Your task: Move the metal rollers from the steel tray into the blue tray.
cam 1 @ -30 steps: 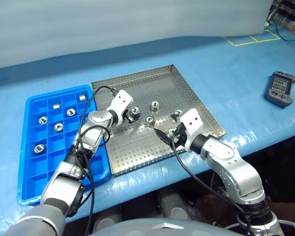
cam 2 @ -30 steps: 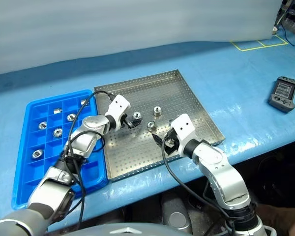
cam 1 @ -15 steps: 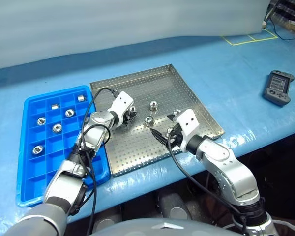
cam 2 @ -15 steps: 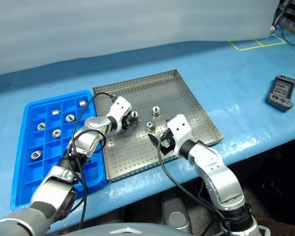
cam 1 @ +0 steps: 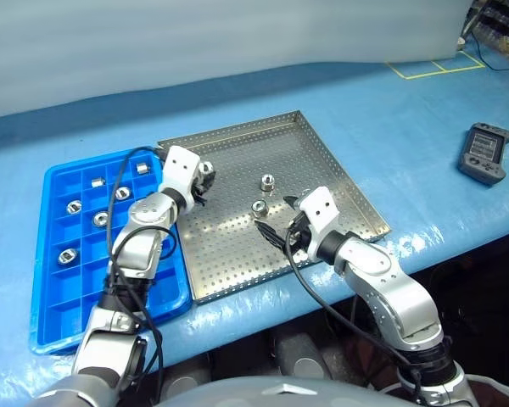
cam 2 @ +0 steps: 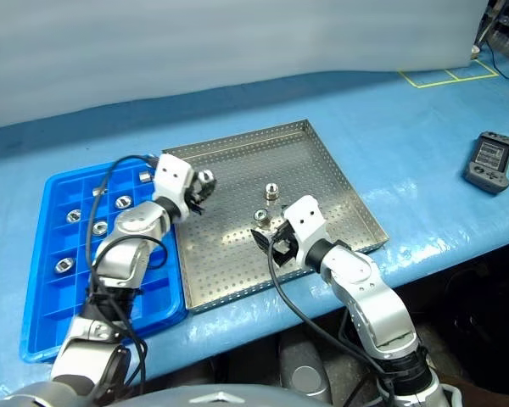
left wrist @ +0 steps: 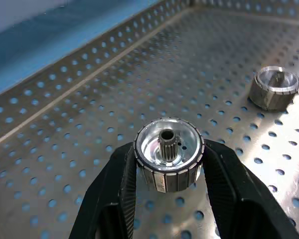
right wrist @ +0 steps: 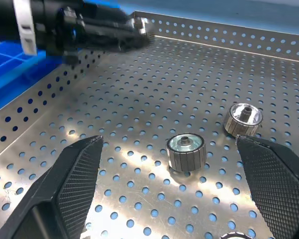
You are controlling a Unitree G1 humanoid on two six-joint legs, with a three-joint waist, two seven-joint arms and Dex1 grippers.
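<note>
Across the blue-covered bench we are seeing the steel tray (cam 1: 322,182) still holding several metal rollers (cam 1: 267,181), the blue tray (cam 1: 64,292) already keeping six, our left gripper (left wrist: 168,172) clamping another, and our right gripper (right wrist: 172,174) hovering wide open, holding nothing.

A long table (cam 1: 382,127) covered with a light blue sheet carries everything. The steel tray (cam 1: 322,161), perforated and low-rimmed, lies directly on it near the front edge, turned slightly askew. Just beside the steel tray, on its left and almost touching its rim, lies the blue tray (cam 1: 51,314), whose front end reaches a little closer to the table's edge. Well to the right of the steel tray sits a small dark handheld controller (cam 1: 485,152) with a screen. Beyond it, farther from the steel tray, yellow tape lines (cam 1: 433,66) mark squares on the sheet.
</note>
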